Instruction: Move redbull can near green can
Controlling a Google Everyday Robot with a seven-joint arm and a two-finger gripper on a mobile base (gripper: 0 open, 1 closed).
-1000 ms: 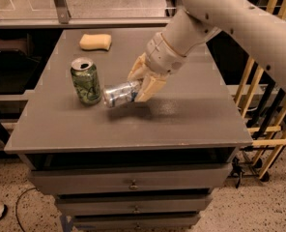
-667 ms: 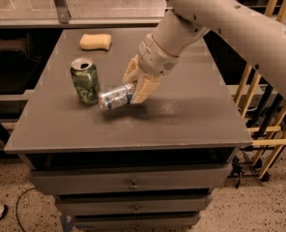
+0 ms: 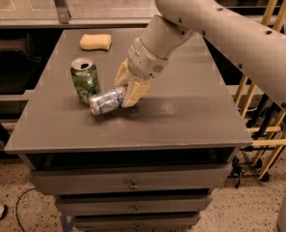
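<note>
The redbull can (image 3: 106, 101), slim and silver with blue markings, lies on its side held just above the grey tabletop (image 3: 181, 115). My gripper (image 3: 125, 92) is shut on its right end, with tan fingers (image 3: 135, 92) either side of it. The green can (image 3: 84, 80) stands upright just left of the redbull can, its silver top with pull tab showing. The redbull can's left end is almost touching the green can's lower side. My arm reaches down from the upper right.
A yellow sponge (image 3: 95, 42) lies at the back left of the tabletop. Drawers (image 3: 133, 183) sit below the front edge. A wooden rack (image 3: 268, 120) stands to the right of the table.
My gripper has carried the redbull can leftward, closing the gap to the green can. The green can has not moved.
</note>
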